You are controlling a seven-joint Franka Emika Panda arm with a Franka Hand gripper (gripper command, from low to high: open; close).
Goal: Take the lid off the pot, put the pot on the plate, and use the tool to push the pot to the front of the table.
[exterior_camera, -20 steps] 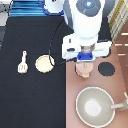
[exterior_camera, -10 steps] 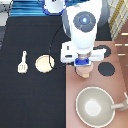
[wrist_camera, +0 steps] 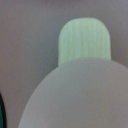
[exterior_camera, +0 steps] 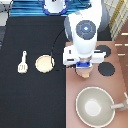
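The pot (exterior_camera: 85,74) is a small pale-pink shape on the pinkish-brown stove panel, mostly covered by the hand. My gripper (exterior_camera: 83,68) hangs straight over it, very close. In the wrist view a pale rounded surface (wrist_camera: 75,95) fills the lower part; it looks like the lid on the pot. A light green side tab (wrist_camera: 84,42) sticks out behind it. The beige plate (exterior_camera: 44,63) lies on the black table (exterior_camera: 30,100), to the exterior view's left of the pot. The cream spatula tool (exterior_camera: 22,62) lies further left.
A large grey-beige pan (exterior_camera: 95,106) with a long handle sits on the stove panel (exterior_camera: 120,90) below the pot. Two black burners (exterior_camera: 107,70) (exterior_camera: 102,50) lie to the right of the gripper. A cable runs across the table toward the arm.
The hand has shifted a little toward the exterior view's bottom and now sits lower over the pot. Plate, spatula and pan have not moved.
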